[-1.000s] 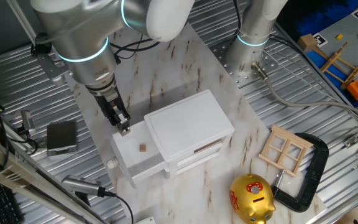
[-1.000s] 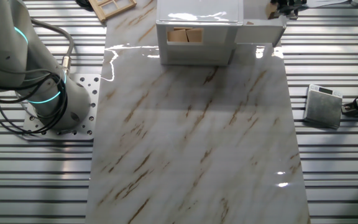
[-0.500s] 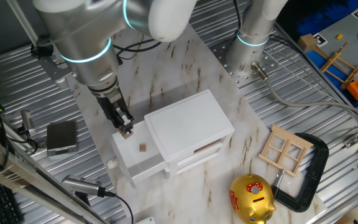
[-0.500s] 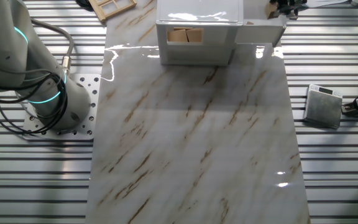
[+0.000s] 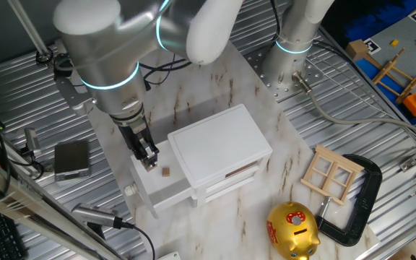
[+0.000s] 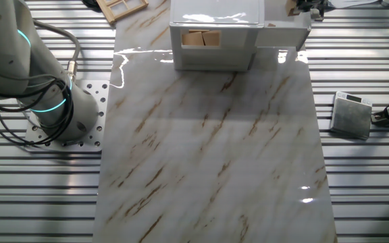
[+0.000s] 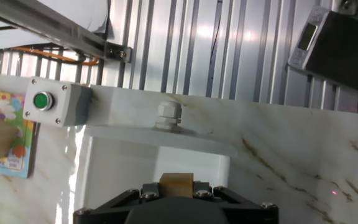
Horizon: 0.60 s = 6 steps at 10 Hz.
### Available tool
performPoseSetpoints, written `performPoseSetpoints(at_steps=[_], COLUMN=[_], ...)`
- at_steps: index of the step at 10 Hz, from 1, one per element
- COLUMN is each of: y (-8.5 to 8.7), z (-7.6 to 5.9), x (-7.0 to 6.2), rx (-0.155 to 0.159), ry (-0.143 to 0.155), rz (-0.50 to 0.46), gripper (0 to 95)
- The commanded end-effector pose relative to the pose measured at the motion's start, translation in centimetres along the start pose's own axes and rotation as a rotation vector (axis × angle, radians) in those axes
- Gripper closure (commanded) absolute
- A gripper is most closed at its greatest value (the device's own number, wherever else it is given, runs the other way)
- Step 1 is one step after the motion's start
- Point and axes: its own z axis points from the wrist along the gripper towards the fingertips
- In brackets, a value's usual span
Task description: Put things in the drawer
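Note:
The white cabinet (image 5: 219,144) stands on the marble board with its top drawer (image 5: 150,189) pulled open toward the front left; its round knob (image 5: 129,190) shows. One tiny tan cube (image 5: 165,172) lies in the drawer. My gripper (image 5: 149,160) hangs just over the drawer's far left part, shut on another tan cube (image 7: 176,181) that sits between the fingers in the hand view. In that view the gripper (image 7: 176,186) looks down on the drawer (image 7: 123,162) and knob (image 7: 168,116). In the other fixed view the gripper (image 6: 307,5) is at the top edge above the drawer (image 6: 282,32).
A pale wooden window frame (image 5: 331,173), black clamp (image 5: 360,195) and gold piggy bank (image 5: 292,231) lie right of the cabinet. A grey device (image 5: 71,159) sits left of it. A green-button box (image 7: 55,102) is near the drawer's front. Tan pieces (image 6: 201,38) show in the cabinet's opening.
My gripper has moved a little right and down, from the drawer's left edge to over the drawer, still holding the cube. The cube in the drawer has not moved.

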Motion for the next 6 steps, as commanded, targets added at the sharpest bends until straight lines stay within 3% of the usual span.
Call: performPoseSetpoints(at_steps=[1,6], y=[0.0,0.8], z=[0.5,2.8], x=[0.4,0.5], rx=[0.005,0.016], ry=[-0.008,-0.008], rz=[-0.005,-0.013], gripper=[95.0,95.0])
